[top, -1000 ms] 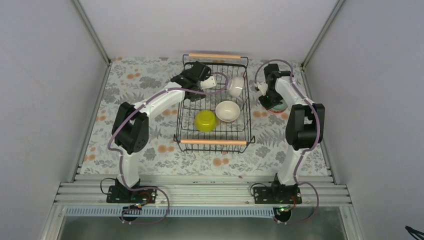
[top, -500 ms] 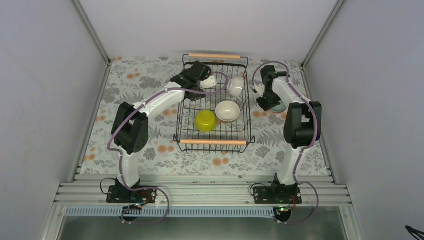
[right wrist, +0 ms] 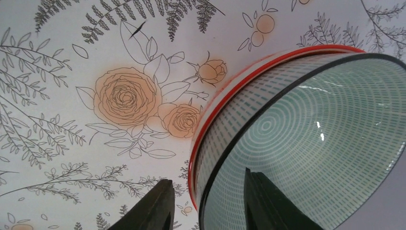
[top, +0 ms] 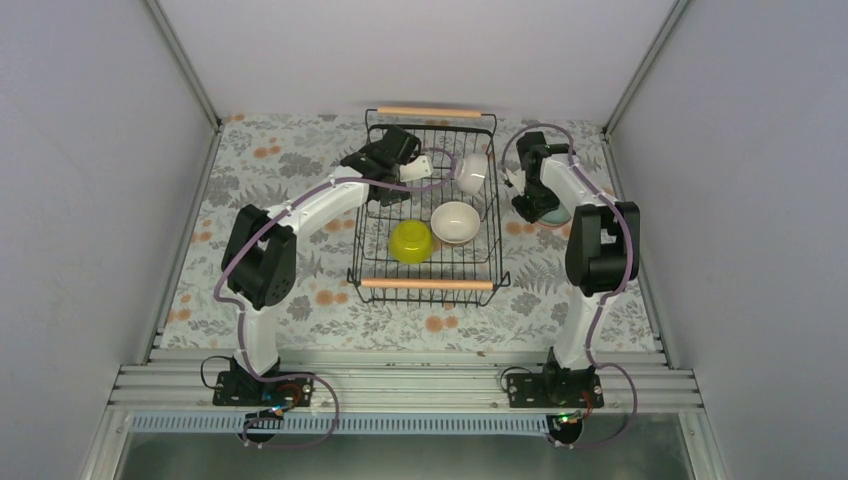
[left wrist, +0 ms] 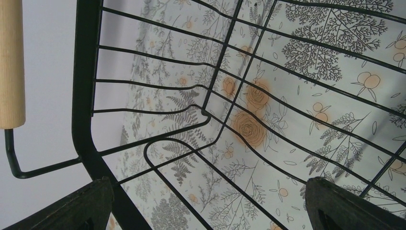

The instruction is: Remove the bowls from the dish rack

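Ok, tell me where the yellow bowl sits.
In the top view, the yellow bowl lies inside the dish rack, at its near end, just left of a white bowl.

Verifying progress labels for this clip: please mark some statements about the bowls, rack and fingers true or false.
Three bowls are in the dish rack: true.
The yellow bowl sits outside the rack: false, it is inside, beside a white bowl.
The left fingers are open and empty: true.
The right fingers are over the rack: false, they straddle the rim of a green patterned bowl on the table, right of the rack.
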Robot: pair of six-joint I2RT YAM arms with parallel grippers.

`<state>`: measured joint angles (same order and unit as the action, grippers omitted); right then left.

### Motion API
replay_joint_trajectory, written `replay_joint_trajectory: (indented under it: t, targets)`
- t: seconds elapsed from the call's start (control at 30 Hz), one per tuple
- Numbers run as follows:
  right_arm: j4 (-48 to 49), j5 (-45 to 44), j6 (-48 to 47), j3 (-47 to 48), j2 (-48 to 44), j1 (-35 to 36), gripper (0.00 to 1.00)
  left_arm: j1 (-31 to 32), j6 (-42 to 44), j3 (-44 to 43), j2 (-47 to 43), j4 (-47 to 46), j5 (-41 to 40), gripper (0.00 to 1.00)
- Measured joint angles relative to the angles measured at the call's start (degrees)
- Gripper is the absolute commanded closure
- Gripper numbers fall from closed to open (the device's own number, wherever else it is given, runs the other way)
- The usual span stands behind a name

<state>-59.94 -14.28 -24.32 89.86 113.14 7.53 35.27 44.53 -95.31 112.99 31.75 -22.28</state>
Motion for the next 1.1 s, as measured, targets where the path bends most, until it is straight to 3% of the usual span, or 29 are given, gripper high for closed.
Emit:
replay_joint_trajectory:
  t: [0.23,0.43,0.67,0.8,1.1]
  targets:
    - [0.2,-1.1,0.3,0.5,-2.3,0.0,0.46,0.0,0.0,0.0,0.0,0.0,0.2,0.0]
    - [0.1,0.5,0.5,3.0,-8.2,0.0,0.44,0.0,-0.2,0.0,0.0,0.0,1.3,0.0]
    - [-0.8,12.2,0.8,7.7,-14.2,0.0,0.4,0.0,-1.8,-0.3,-0.9,0.5,4.8,0.0]
    - [-1.8,18.0,1.0,8.9,-16.7,0.1,0.4,0.1,-3.5,-4.4,-0.7,5.1,9.4,0.0]
    - [-0.4,20.0,1.7,3.6,-21.1,0.3,0.4,4.0,-5.1,-13.6,3.7,14.4,11.6,0.0]
